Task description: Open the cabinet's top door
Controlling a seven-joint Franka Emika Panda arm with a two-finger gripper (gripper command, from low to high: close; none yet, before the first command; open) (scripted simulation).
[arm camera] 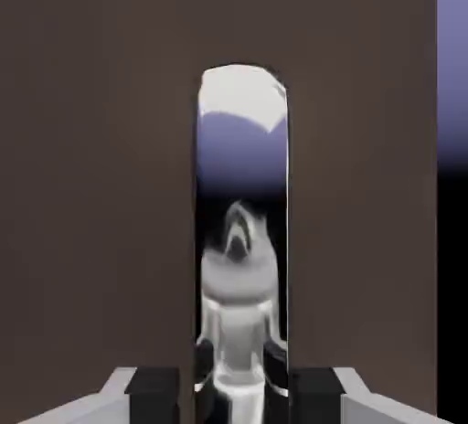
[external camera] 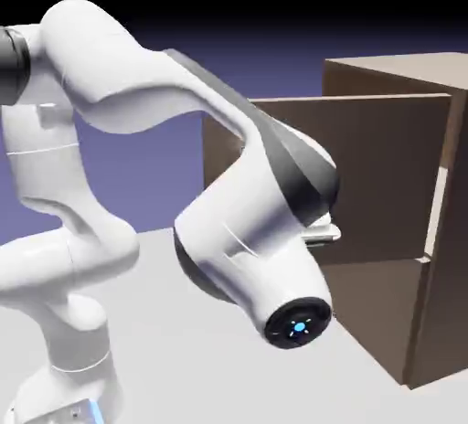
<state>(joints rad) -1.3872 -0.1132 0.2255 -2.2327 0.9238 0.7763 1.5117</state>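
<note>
The top door, a flat brown wood-look panel (external camera: 384,166), stands swung out from the tall brown wood-look cabinet (external camera: 448,285), above its lower brown panel (external camera: 375,294). Outward from the cabinet, the white arm's gripper (arm camera: 235,397) is closed on the door's long silver bar handle (arm camera: 242,153), 1 fingertip on each side.

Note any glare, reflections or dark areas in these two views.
Exterior view: white robot arm brightly lit, pale highlights on its shell; backdrop fades to black at the top. Hand view: shiny silver bar handle mirrors a distorted pale arm shape; flat brown door panel looks dim and even.
</note>
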